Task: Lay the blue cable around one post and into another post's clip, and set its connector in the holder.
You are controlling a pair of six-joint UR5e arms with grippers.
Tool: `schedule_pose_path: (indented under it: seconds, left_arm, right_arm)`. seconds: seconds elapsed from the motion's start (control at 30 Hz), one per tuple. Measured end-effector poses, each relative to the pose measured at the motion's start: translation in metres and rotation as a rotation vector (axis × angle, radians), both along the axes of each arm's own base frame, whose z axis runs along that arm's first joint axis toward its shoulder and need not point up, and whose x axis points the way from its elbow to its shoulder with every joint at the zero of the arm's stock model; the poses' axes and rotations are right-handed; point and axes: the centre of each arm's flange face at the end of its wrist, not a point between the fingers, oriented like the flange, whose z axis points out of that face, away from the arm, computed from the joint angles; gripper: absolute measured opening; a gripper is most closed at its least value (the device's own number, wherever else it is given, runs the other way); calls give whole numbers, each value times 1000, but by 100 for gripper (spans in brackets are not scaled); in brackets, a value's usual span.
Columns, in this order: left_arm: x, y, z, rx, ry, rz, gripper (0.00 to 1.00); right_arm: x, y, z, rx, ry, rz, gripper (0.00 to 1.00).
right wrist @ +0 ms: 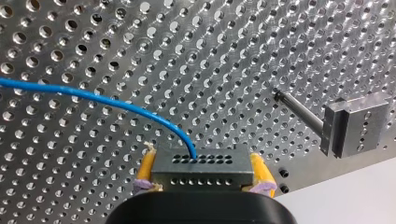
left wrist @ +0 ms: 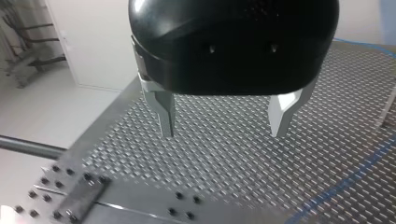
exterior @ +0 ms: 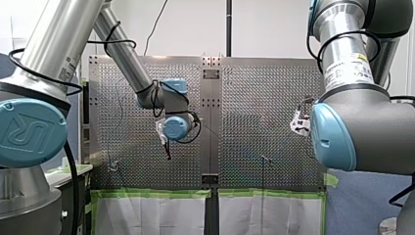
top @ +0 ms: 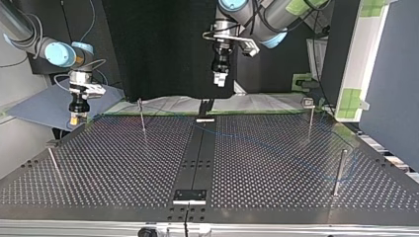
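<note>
My right gripper (right wrist: 201,184) is shut on a grey connector block (right wrist: 201,165), yellow pads (right wrist: 145,170) pressed on both its sides. The blue cable (right wrist: 93,98) leaves the block's top and curves away over the perforated table. Ahead of it and to one side, a metal block (right wrist: 357,128) sits on a slanting post (right wrist: 299,109). At the top view's left, my right gripper (top: 75,118) hangs over the table's far corner. My left gripper (left wrist: 224,126) is open and empty above the table, with a stretch of blue cable (left wrist: 345,184) beyond it.
Thin posts stand on the table in the top view: one at far left of centre (top: 142,118), one with a clip head at far right (top: 310,121), one at near right (top: 339,170), one at near left (top: 53,163). A dark centre strip (top: 197,153) splits the table.
</note>
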Motion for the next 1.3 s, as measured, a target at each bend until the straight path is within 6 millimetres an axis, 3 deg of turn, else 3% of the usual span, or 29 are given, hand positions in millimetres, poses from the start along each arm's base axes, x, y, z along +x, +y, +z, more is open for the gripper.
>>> schedule_pose_path:
  seconds: [0.63, 1.3]
  left_arm:
    - [-44, 51, -53, 146, 140, -13, 100]
    - [-93, 80, -81, 175, 137, -99, 100]
  right_arm:
    - [3, 1, -1, 0, -6, 6, 0]
    - [4, 1, -2, 1, -6, 8, 0]
